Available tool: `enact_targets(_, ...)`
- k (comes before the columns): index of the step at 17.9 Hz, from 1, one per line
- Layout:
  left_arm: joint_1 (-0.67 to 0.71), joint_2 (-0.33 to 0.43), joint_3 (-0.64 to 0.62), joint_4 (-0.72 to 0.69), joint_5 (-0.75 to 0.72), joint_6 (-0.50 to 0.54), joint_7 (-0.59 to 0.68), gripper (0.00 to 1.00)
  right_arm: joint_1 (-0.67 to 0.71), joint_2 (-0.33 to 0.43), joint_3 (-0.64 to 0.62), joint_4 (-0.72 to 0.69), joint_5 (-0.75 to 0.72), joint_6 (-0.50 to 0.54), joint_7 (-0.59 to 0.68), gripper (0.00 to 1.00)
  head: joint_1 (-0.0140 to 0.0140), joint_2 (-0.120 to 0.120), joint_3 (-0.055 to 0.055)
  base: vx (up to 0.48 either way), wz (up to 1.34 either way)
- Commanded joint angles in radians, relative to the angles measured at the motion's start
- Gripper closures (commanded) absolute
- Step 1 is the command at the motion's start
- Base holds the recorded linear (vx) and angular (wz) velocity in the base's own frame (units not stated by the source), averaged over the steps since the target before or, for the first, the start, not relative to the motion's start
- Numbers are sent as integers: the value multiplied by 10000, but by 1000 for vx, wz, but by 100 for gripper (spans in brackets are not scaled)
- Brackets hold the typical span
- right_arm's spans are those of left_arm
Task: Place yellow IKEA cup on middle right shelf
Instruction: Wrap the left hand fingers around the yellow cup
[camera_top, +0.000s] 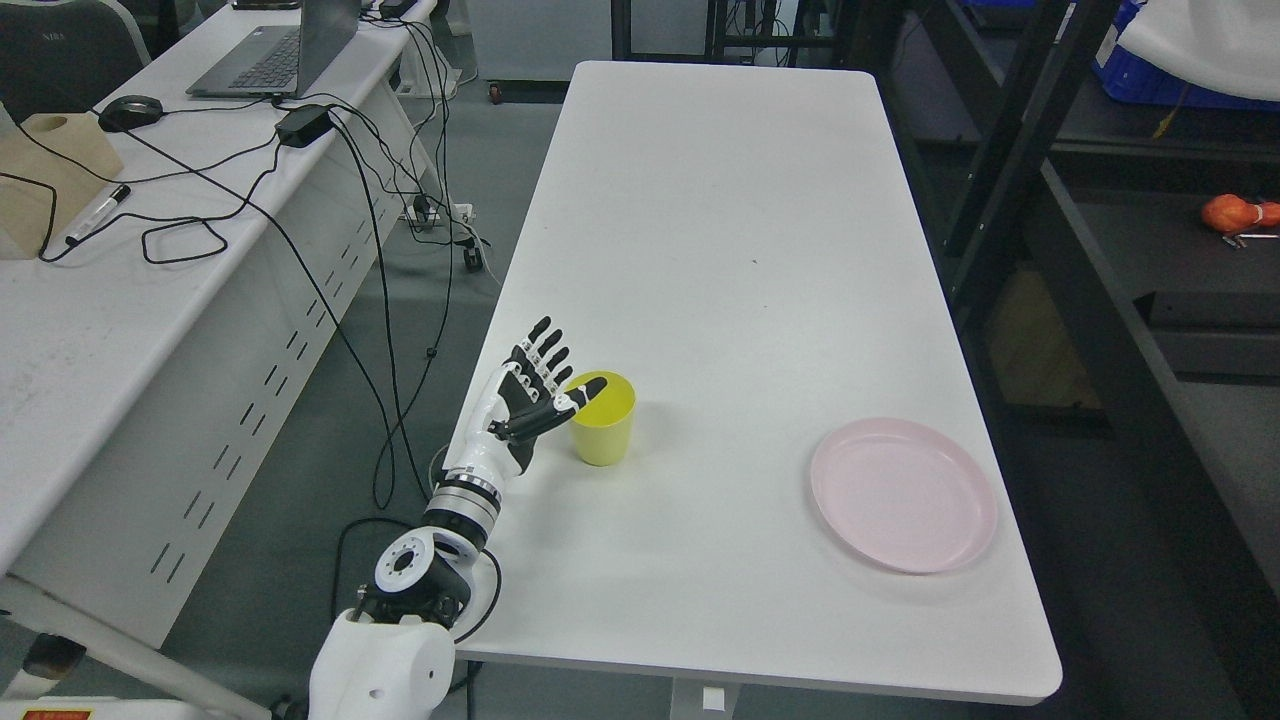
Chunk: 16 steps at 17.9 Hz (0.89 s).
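A yellow cup (604, 430) stands upright and empty near the left edge of the white table (720, 250). My left hand (545, 385) hovers just to its left, fingers spread and open. The thumb reaches over the cup's rim while the other fingers point away up the table; nothing is grasped. The left arm rises from the bottom left. The right arm does not show.
A pink plate (903, 495) lies on the table at the right front. A dark shelf rack (1100, 260) stands along the table's right side, with an orange object (1235, 213) on one level. A desk (150, 200) with laptop and cables stands left.
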Motion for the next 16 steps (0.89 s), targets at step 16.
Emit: enact_targets(16, -128, 171, -1591, 601, 199, -347, -112, 1, 138, -175, 169, -15, -245, 0, 8, 1, 0, 0, 0, 0, 0)
